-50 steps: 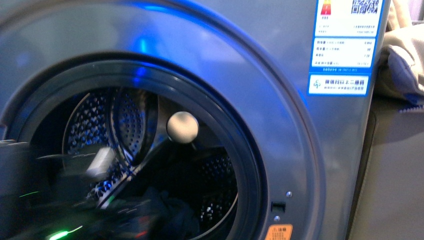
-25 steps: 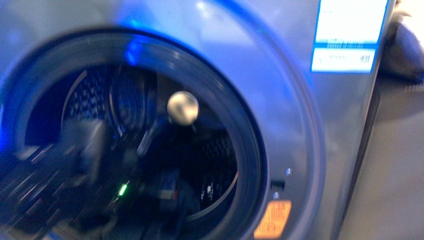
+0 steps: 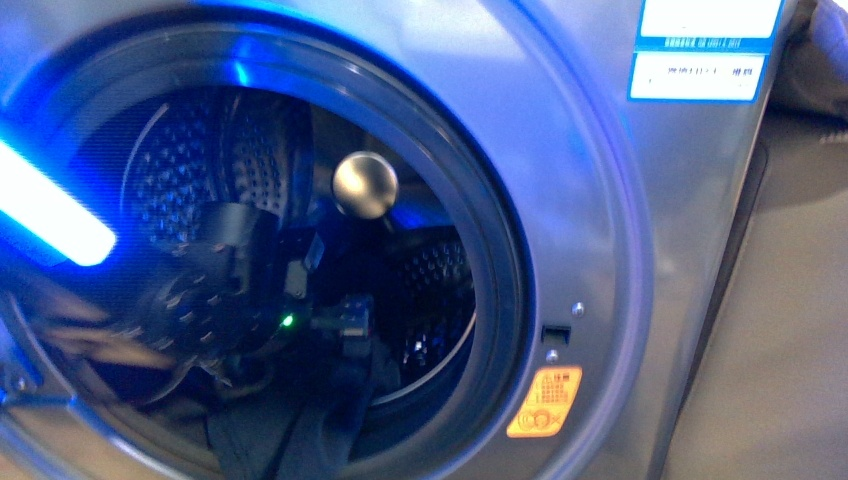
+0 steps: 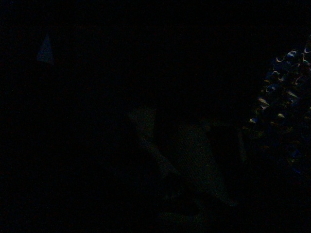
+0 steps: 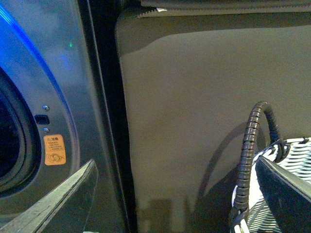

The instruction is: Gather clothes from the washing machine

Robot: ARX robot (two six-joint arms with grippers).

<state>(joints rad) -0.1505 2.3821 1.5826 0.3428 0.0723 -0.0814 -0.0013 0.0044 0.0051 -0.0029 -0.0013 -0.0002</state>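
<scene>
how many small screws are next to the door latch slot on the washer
2. One screw sits just above the latch slot on the washing machine, the other just below it, over the orange sticker. More may be hidden elsewhere.

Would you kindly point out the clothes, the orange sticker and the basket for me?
clothes (image 3: 300, 435): front view, on the dark draped fold.
orange sticker (image 3: 544, 402): front view, on its middle.
basket (image 5: 296, 153): right wrist view, on the white woven wall.
</scene>
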